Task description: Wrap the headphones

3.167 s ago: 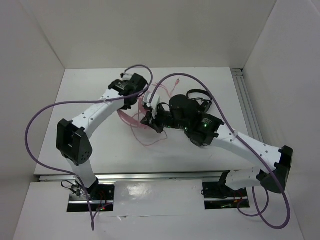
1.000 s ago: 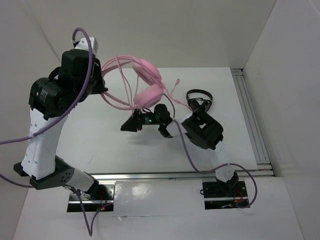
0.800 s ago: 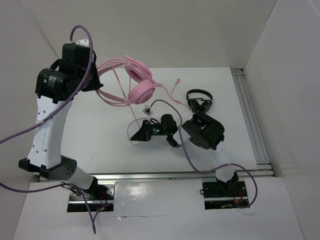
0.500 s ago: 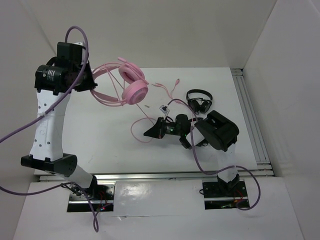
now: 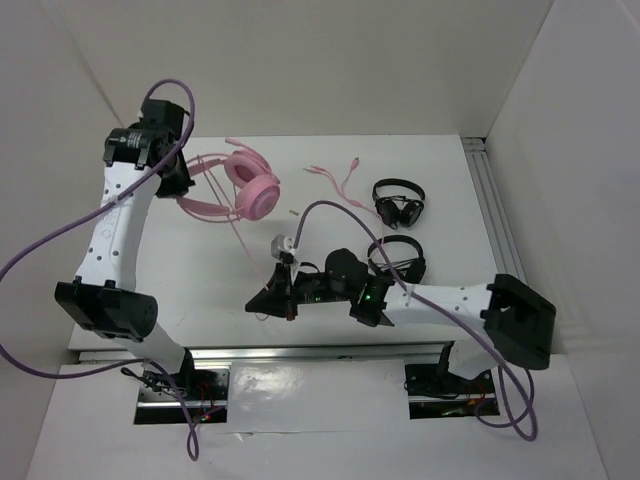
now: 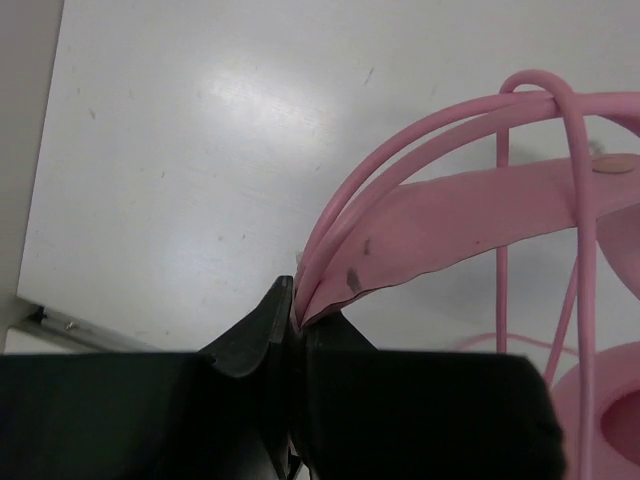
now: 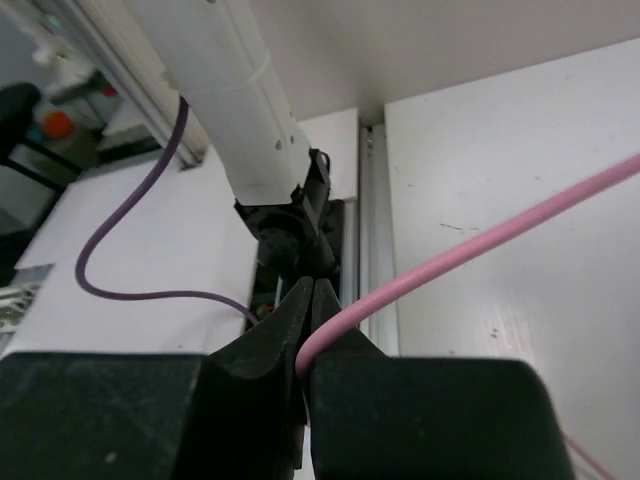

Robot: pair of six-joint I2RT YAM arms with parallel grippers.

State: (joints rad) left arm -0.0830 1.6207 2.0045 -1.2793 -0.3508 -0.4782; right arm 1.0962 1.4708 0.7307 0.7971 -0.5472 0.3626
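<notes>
Clamped in the left gripper (image 6: 296,308), jaws closed down to a sliver: the pink band and twin wire rails of the headphones (image 5: 238,182). Held over the far left of the table (image 5: 200,270), band toward the arm, earcups (image 5: 262,197) out to the right; impossible to tell whether they touch the surface. From the left wrist, only the headband (image 6: 450,215) arching away up and right, a thin loop of cable draped over it, and part of one earcup at the lower right corner. Pinched in the right gripper (image 7: 306,350), jaws shut with just the strand between the tips: the cable (image 7: 480,240), running off up and right above the tabletop. From above, right gripper low near the front edge, about the middle, well apart from the headset, with the cable running down from the earcups toward it. Free end (image 5: 345,180) of the cable lying at the far middle. To the right, two black headphones (image 5: 398,205), one beyond the other, the nearer just beside the right arm.
</notes>
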